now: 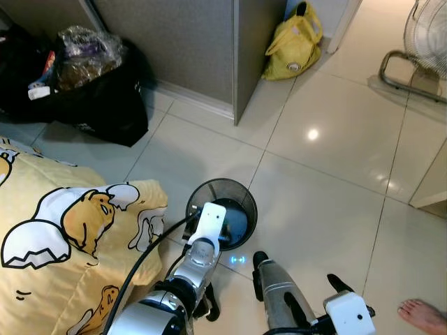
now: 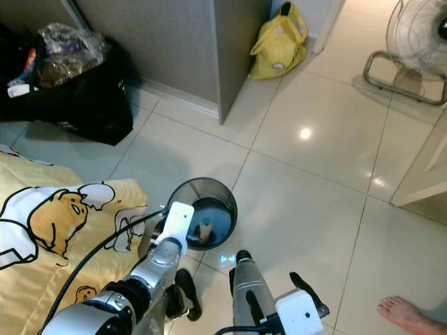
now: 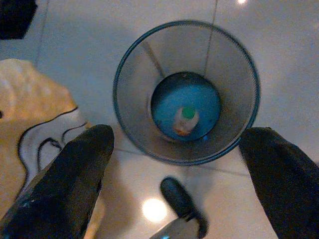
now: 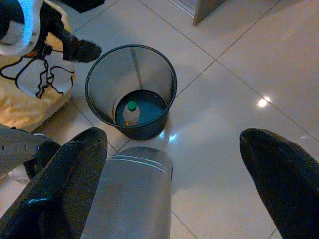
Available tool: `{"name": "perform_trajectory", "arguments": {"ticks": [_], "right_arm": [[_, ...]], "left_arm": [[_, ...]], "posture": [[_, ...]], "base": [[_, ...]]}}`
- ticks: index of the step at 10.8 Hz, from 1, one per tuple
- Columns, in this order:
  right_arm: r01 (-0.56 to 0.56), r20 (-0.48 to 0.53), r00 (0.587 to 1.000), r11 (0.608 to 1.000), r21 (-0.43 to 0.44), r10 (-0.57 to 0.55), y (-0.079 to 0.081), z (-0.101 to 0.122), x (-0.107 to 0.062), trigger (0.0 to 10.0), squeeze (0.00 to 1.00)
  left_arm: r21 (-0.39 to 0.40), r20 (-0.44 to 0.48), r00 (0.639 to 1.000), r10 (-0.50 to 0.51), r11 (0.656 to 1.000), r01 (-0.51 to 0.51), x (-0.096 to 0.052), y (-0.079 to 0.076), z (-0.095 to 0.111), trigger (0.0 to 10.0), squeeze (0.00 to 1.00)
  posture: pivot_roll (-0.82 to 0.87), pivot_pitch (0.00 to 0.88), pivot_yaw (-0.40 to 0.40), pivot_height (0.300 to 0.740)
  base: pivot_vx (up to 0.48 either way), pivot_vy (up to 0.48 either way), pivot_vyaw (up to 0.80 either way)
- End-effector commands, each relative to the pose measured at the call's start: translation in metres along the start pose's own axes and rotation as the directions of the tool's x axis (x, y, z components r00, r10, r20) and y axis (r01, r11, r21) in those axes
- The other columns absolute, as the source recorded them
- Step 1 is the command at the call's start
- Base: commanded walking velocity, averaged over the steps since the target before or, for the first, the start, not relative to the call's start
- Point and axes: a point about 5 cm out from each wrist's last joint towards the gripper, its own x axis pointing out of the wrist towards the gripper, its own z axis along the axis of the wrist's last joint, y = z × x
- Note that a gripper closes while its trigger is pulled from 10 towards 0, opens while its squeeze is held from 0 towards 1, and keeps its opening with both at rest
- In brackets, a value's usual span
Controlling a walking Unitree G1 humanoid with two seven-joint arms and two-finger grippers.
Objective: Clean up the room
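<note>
On the tiled floor: 1 mesh wastebasket [image 1: 225, 209], upright, holding 1 small green-capped bottle [image 3: 183, 119]. Left end effector [image 3: 179, 164] directly above, spread wide, empty. Basket probably light, stiff; grip by rim.

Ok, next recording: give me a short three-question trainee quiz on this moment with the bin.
1. True or false: the small bottle lies inside the mesh wastebasket.
2. Multiple choice: what lies on the floor right beside the wastebasket, on the robot's left? A) a folded yellow cartoon blanket B) a fan C) a yellow bag
3. Fill in: the left gripper hovers above the wastebasket with its fingers ____.

Key: 1 true; 2 A; 3 open. The right gripper is open too.
</note>
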Motion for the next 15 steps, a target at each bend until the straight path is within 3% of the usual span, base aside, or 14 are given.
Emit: {"name": "perform_trajectory", "arguments": {"ticks": [1, 2, 3, 5, 6, 7, 9, 10, 11, 12, 13, 15], "right_arm": [[-0.009, -0.023, 1.0, 1.0, 0.011, 0.009, 0.005, -0.003, -0.003, 10.0, 0.0], [0.035, 0.006, 0.999, 0.999, 0.037, -0.036, -0.003, -0.001, 0.013, 10.0, 0.0], [0.051, 0.015, 0.999, 0.997, 0.05, -0.052, -0.006, 0.0, 0.018, 10.0, 0.0], [0.119, 0.081, 0.988, 0.986, 0.117, -0.129, -0.028, 0.01, 0.052, 10.0, 0.0], [0.145, 0.118, 0.979, 0.976, 0.163, -0.165, -0.039, 0.018, 0.07, 10.0, 0.0], [0.156, 0.153, 0.97, 0.968, 0.196, -0.188, -0.048, 0.027, 0.087, 10.0, 0.0], [0.126, 0.204, 0.964, 0.968, 0.216, -0.171, -0.058, 0.046, 0.125, 10.0, 0.0], [0.11, 0.229, 0.96, 0.97, 0.215, -0.16, -0.06, 0.055, 0.139, 10.0, 0.0], [0.107, 0.257, 0.953, 0.971, 0.213, -0.161, -0.065, 0.067, 0.151, 10.0, 0.0], [0.112, 0.269, 0.949, 0.972, 0.209, -0.167, -0.067, 0.068, 0.154, 10.0, 0.0], [0.144, 0.348, 0.913, 0.967, 0.211, -0.212, -0.071, 0.072, 0.145, 10.0, 0.0], [0.139, 0.31, 0.928, 0.964, 0.229, -0.207, -0.068, 0.058, 0.139, 10.0, 0.0]], "left_arm": [[-0.054, 0.024, 0.997, -0.079, 0.995, 0.08, -0.003, -0.023, 0.007, 10.0, 1.0], [-0.107, 0.137, 0.982, -0.132, 0.983, 0.147, -0.007, -0.013, 0.004, 10.0, 0.0], [-0.147, 0.182, 0.975, -0.129, 0.977, 0.156, -0.01, -0.004, 0.002, 10.0, 0.0], [-0.235, 0.336, 0.938, 0.085, 0.972, -0.004, -0.036, 0.063, 0.003, 10.0, 0.0], [-0.258, 0.41, 0.898, 0.16, 0.965, -0.054, -0.05, 0.087, 0.017, 10.0, 0.0], [-0.262, 0.485, 0.853, 0.194, 0.963, -0.07, -0.064, 0.105, 0.034, 10.0, 0.0], [-0.21, 0.552, 0.812, 0.187, 0.974, -0.082, -0.064, 0.128, 0.053, 10.0, 0.0], [-0.193, 0.552, 0.816, 0.172, 0.978, -0.076, -0.065, 0.134, 0.058, 10.0, 0.0], [-0.208, 0.553, 0.819, 0.154, 0.977, -0.043, -0.071, 0.127, 0.065, 10.0, 0.0], [-0.216, 0.545, 0.825, 0.149, 0.976, -0.033, -0.072, 0.119, 0.063, 10.0, 0.0], [-0.265, 0.522, 0.837, 0.164, 0.964, -0.024, -0.074, 0.111, 0.055, 10.0, 0.0], [-0.292, 0.478, 0.858, 0.186, 0.955, -0.045, -0.081, 0.109, 0.04, 10.0, 0.0]], "posture": [[-0.48, 0.368, 0.103, 0.74], [-0.43, 0.325, 0.114, 0.74], [-0.42, 0.317, 0.116, 0.74], [-0.31, 0.193, 0.113, 0.74], [-0.23, 0.097, 0.094, 0.74], [-0.19, 0.036, 0.083, 0.74], [-0.15, 0.0, 0.062, 0.74], [-0.14, 0.0, 0.06, 0.74], [-0.14, 0.0, 0.055, 0.74], [-0.13, 0.0, 0.047, 0.74], [-0.12, 0.0, 0.023, 0.74], [-0.13, 0.0, 0.016, 0.74]], "base": [[0.0, 0.0, 0.0], [0.0, 0.0, 0.0], [0.0, 0.0, 0.0], [0.0, 0.0, 0.0], [0.0, 0.0, 0.0], [0.0, 0.0, 0.0], [0.0, 0.0, 0.36], [0.0, 0.0, 0.63], [0.0, 0.45, 0.59], [0.0, 0.435, 0.6], [-0.337, 0.345, 0.61], [-0.354, 0.328, 0.59]]}}
